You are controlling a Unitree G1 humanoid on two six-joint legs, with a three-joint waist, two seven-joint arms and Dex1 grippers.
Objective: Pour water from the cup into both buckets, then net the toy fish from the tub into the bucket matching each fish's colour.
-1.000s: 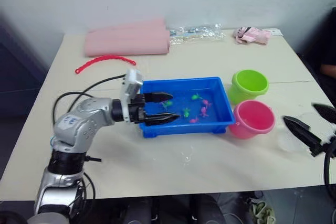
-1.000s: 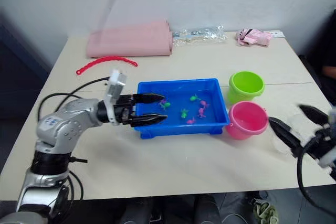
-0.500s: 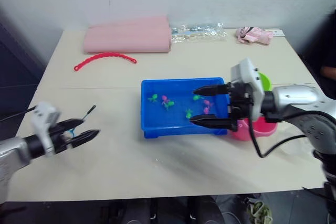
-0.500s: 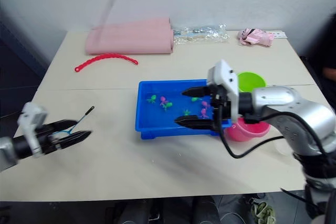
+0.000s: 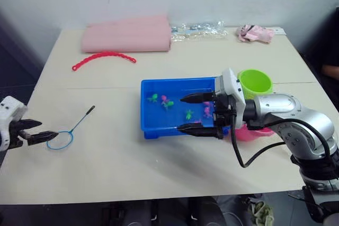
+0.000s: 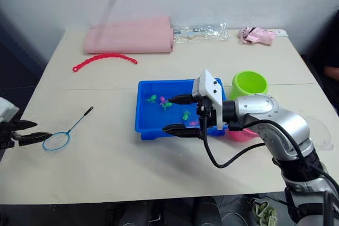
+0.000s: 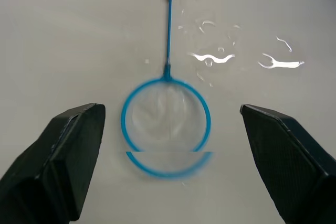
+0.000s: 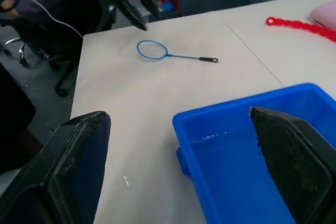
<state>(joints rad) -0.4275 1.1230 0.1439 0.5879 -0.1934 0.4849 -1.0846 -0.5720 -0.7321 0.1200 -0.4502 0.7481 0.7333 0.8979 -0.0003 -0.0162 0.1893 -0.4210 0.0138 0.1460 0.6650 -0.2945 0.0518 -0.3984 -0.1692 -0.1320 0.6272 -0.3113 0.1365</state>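
Beige and wide, the tabletop [image 5: 159, 168] carries the whole job, with a folded pink cloth [image 5: 127, 38] and a red beaded strip [image 5: 104, 58] pushed back toward 11 o'clock, out of the working area. At the centre sits the tub [image 5: 153, 125], its toy fish [image 5: 168, 102] — green and pink — scattered in the water, so they lie within easy reach of either arm. The lime green bucket [image 5: 255, 82] and the pink bucket [image 5: 244, 134] stand just beside the tub's 3 o'clock end, close enough that a netted fish needs only a short carry. Lying flat at 9 o'clock, the net [image 5: 70, 133] points its handle toward the tub; the left end effector [image 7: 170, 153] hovers by the hoop with fingers spread apart and empty, seemingly lined up to pick it up. Over the tub's near right part, the right end effector [image 5: 196, 114] is also released, gripping nothing — possibly there to steady the tub, though that is only a guess.
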